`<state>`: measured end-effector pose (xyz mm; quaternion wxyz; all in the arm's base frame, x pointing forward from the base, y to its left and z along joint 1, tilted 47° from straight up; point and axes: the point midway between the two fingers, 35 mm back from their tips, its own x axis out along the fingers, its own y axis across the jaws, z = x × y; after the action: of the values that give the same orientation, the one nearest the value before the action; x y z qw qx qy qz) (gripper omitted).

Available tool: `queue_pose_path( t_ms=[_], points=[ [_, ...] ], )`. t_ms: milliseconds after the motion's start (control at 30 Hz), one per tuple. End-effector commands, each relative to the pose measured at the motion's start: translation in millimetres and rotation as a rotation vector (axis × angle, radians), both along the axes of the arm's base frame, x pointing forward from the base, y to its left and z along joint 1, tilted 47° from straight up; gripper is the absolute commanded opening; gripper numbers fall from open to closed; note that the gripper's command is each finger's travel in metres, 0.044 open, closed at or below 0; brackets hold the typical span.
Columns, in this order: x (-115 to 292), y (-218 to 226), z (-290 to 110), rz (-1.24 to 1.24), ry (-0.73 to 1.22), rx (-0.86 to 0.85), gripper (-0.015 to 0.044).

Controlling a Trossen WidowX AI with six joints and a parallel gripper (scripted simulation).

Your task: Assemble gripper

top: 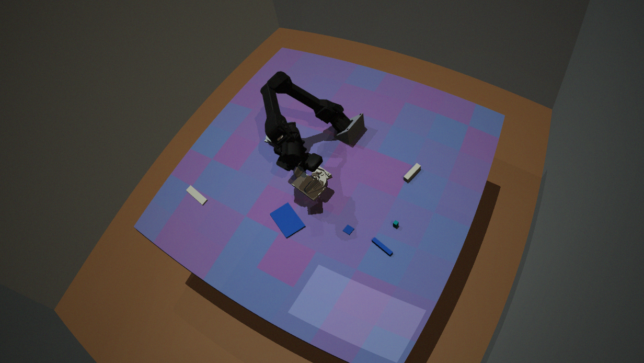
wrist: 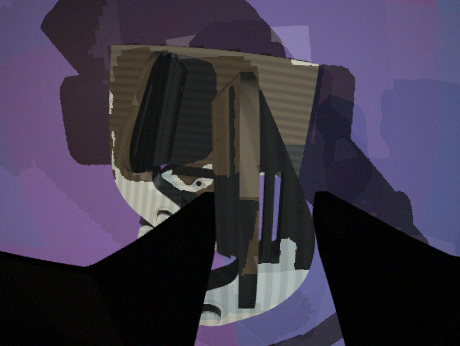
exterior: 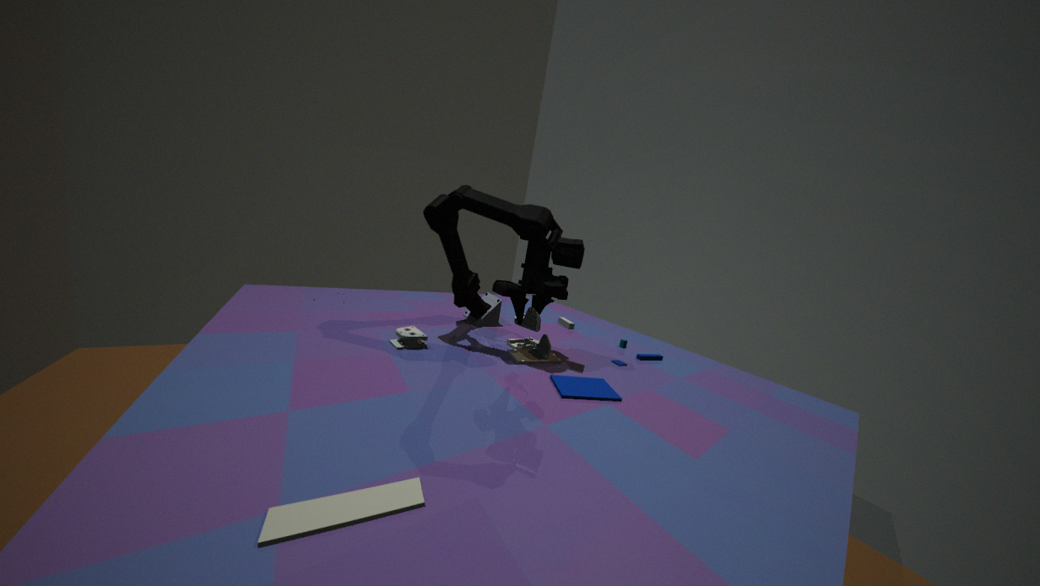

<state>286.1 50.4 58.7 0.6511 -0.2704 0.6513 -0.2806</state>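
Note:
My gripper (top: 300, 169) (exterior: 528, 317) (wrist: 265, 204) is shut on one pale jaw (wrist: 249, 135), which hangs upright above the gripper base. The pale gripper base (exterior: 518, 356) (wrist: 290, 95) lies on the table, mostly in the arm's shadow. The other jaw (exterior: 544, 348) (wrist: 155, 115) stands at the base; whether it is seated on its pin cannot be told. The held jaw and left finger hide part of the base and its pins in the wrist view. The white housing plate (exterior: 410, 334) sits apart, left of the base in the exterior view, and is mostly hidden by the arm in the top view.
A blue plate (top: 287, 219) (exterior: 586, 387) lies near the base. A small blue tile (top: 348, 229) (exterior: 618, 362), a blue bar (top: 382, 246) (exterior: 649, 356), a teal cube (top: 395, 224) (exterior: 622, 343), a white block (top: 412, 172) (exterior: 566, 322) and a white strip (top: 196, 194) (exterior: 342, 509) lie farther out.

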Motion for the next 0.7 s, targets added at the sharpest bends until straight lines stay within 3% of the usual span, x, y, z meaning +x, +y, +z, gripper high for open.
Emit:
queue_pose_path(
  t_ms=[0, 667],
  points=[
    [0, -2, -1, 0.005, 0.006, -0.004, 0.0134],
    [0, -26, -24, 0.007, 0.007, -0.004, 0.0134]
  ],
)
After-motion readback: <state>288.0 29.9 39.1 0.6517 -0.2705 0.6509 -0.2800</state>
